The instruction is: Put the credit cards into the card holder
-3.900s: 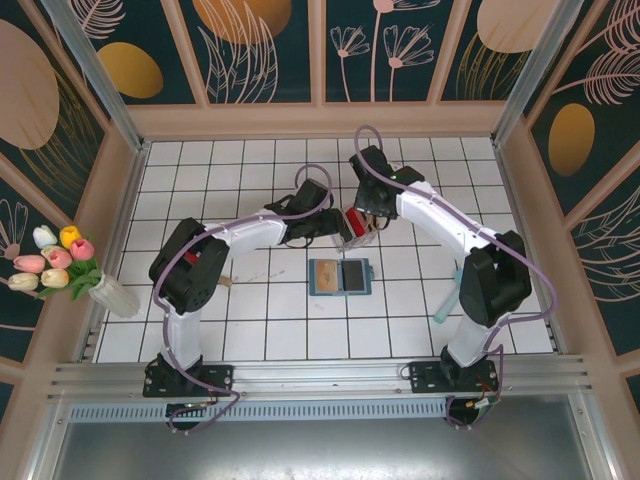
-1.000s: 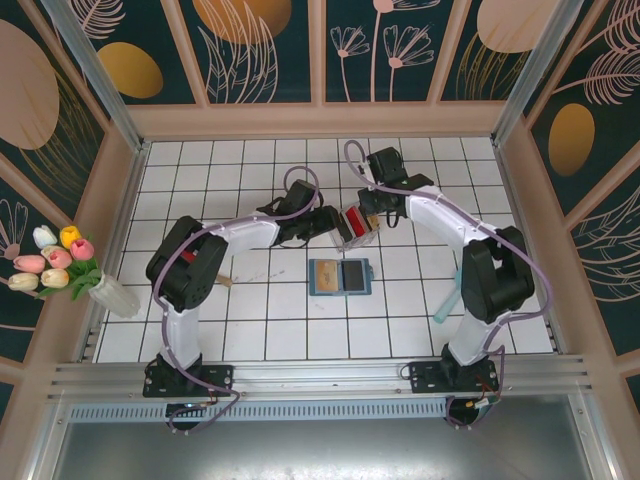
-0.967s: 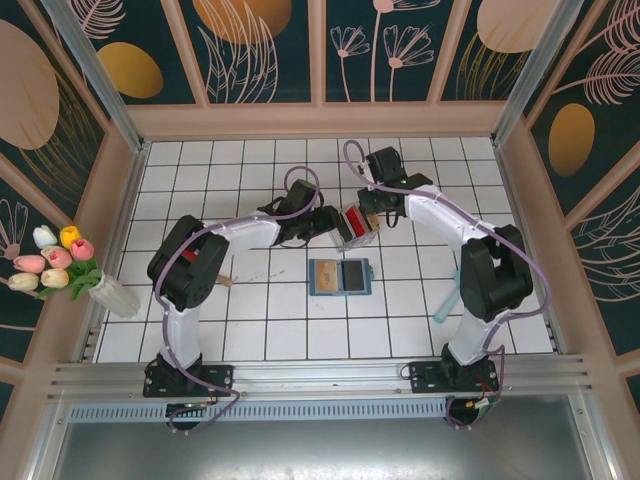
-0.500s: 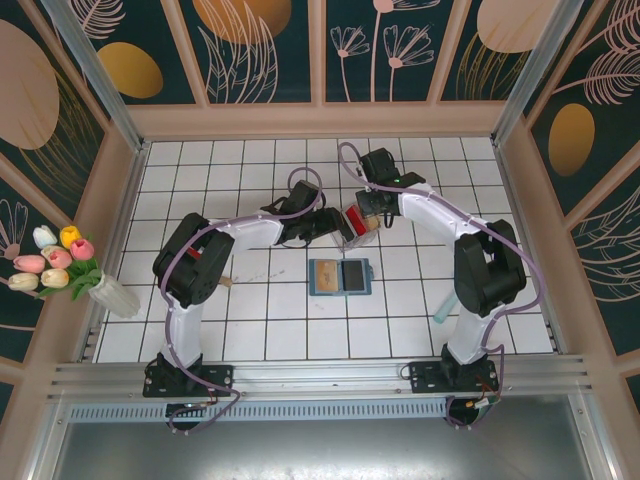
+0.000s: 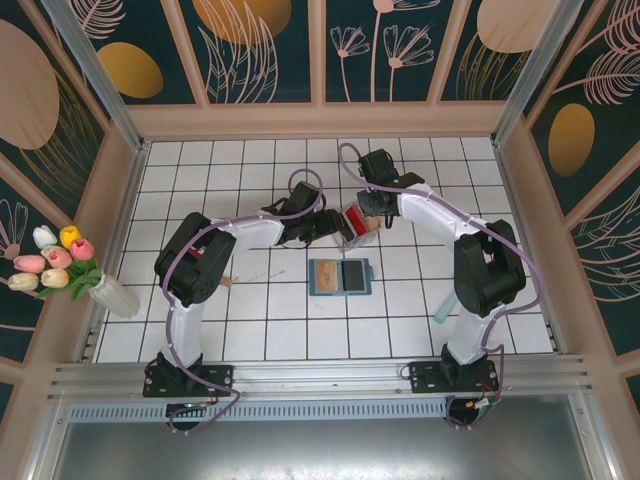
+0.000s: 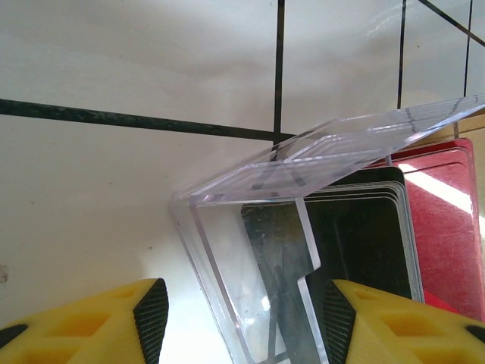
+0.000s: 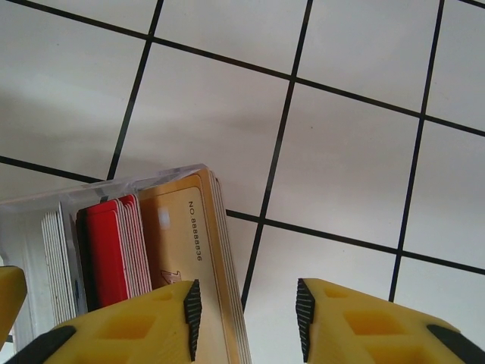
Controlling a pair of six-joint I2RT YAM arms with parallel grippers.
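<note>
Both open at clear plastic rack (image 6: 303, 163).
Your left end effector (image 6: 242, 303) straddles it; right end effector (image 7: 248, 307) straddles tan plastic card (image 7: 186, 235) edge.

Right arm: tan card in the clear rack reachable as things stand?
Probably yes: right hand sits open at the tan card, outermost in the clear rack, bare tile beside it.

The right tool (image 7: 246, 307) is parting its jaws, shut a few seconds ago, beside the tan card (image 7: 182, 250), its wrist drifting slightly leftward at the overhead frame's upper centre.
</note>
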